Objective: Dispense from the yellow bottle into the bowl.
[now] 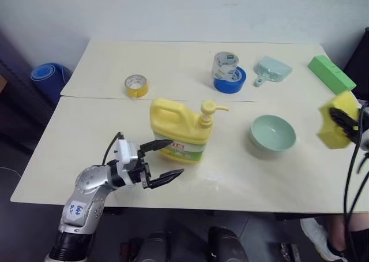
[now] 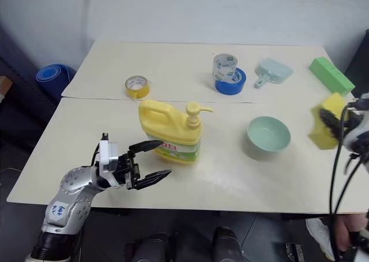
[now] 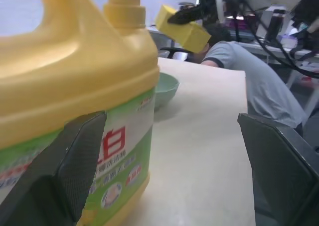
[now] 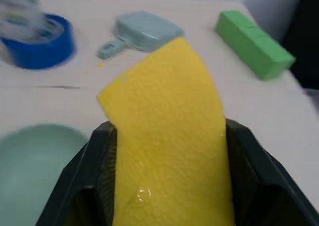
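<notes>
One smooth round bowl point(image 1: 273, 133)

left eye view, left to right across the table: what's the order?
left gripper → small yellow tape roll → yellow bottle → blue tape roll → bowl → green block → yellow sponge held in the right gripper

Yellow bottle point(image 1: 179, 129) w/ green-white label, mint bowl point(image 1: 273, 134), yellow sponge point(image 4: 169, 146)
</notes>
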Robot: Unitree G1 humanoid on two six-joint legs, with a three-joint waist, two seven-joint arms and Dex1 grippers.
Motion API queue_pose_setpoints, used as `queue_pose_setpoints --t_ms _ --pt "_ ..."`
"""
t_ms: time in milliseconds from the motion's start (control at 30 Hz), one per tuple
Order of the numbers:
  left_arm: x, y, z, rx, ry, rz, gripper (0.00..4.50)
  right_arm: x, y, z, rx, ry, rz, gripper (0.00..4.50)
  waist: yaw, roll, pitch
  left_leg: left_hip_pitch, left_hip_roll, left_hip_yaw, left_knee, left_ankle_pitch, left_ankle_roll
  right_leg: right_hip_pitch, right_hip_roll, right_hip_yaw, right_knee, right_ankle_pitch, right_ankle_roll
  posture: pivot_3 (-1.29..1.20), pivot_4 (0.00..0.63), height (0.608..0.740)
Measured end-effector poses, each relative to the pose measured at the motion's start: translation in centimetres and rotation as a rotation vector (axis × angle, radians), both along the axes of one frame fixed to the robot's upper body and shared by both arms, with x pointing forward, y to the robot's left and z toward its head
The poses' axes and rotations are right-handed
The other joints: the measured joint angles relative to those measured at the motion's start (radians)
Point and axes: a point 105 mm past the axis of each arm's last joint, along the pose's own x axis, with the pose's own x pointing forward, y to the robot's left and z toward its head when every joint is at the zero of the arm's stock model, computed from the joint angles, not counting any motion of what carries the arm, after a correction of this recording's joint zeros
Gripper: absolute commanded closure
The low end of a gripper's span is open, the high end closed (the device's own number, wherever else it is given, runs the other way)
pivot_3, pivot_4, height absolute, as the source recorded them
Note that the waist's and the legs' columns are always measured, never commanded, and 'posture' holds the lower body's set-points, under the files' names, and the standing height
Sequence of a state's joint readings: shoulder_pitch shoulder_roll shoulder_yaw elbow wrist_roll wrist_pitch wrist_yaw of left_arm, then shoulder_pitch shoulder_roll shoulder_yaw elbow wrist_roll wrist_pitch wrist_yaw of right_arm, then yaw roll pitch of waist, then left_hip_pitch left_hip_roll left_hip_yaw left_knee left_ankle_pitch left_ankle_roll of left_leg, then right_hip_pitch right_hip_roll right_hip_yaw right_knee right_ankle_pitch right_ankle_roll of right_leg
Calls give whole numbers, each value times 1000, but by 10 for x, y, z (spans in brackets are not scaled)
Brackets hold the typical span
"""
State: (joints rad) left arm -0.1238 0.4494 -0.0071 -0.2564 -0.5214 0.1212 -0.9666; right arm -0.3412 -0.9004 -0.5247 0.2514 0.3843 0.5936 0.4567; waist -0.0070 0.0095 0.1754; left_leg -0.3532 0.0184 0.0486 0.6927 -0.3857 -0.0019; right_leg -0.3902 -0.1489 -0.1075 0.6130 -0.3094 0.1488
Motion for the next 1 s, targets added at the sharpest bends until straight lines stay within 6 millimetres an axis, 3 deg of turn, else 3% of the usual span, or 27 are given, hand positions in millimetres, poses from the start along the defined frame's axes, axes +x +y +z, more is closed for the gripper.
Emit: queue_pose_setpoints --t_ms 67,200,233,400,467,567,667,700,767,1000 --pt "0 -1 0 4 1 -13 0 5 -18 -12 24 18 -49 1454 -5 0 0 0 1 1 0 0 0 0 0 0 0 0 0 0 150 740" --pt "3 -1 -1 6 5 -15 0 11 -27 -31 -2 72 -30 124 -7 0 0 0 1 1 0 0 0 -1 0 0 0 0 0 0 150 740" --pt "3 -1 -1 6 5 -14 0 12 -28 -31 -2 73 -10 32 -5 0 0 -1 1 1 0 0 0 -1 0 0 0 0 0 0 150 740" --pt "4 0 -1 7 10 -4 0 13 -9 0 -59 -4 198 32 5 1 0 -1 1 0 2 0 0 0 0 -1 -1 0 1 0 150 740" --pt "4 1 -1 6 11 -1 0 8 12 4 -103 -5 326 32 9 1 0 -2 1 -2 3 0 0 1 0 -2 -1 0 1 0 150 740" --pt "4 2 -1 6 12 2 0 0 60 -9 -79 4 549 32 10 0 1 -2 1 -3 3 0 0 1 0 -3 -1 1 1 0 150 740" --pt "4 1 0 5 9 -1 0 -11 112 -42 -115 57 754 32 13 0 1 -2 1 -4 4 0 0 2 0 -3 -1 1 1 0 150 740" --pt "4 1 0 5 9 -2 0 -14 121 -53 -129 80 786 32 15 0 1 -2 0 -4 4 0 0 2 0 -3 -1 1 1 0 150 740" --pt "4 1 0 7 10 -5 0 -15 132 -70 -146 120 815 32 20 0 1 -2 0 -4 5 0 0 3 0 -3 -2 1 2 0 150 740" --pt "4 0 0 17 11 -14 0 2 140 -87 -184 123 778 32 25 0 1 -1 0 -5 5 0 0 4 0 -3 -2 1 2 0 150 740"
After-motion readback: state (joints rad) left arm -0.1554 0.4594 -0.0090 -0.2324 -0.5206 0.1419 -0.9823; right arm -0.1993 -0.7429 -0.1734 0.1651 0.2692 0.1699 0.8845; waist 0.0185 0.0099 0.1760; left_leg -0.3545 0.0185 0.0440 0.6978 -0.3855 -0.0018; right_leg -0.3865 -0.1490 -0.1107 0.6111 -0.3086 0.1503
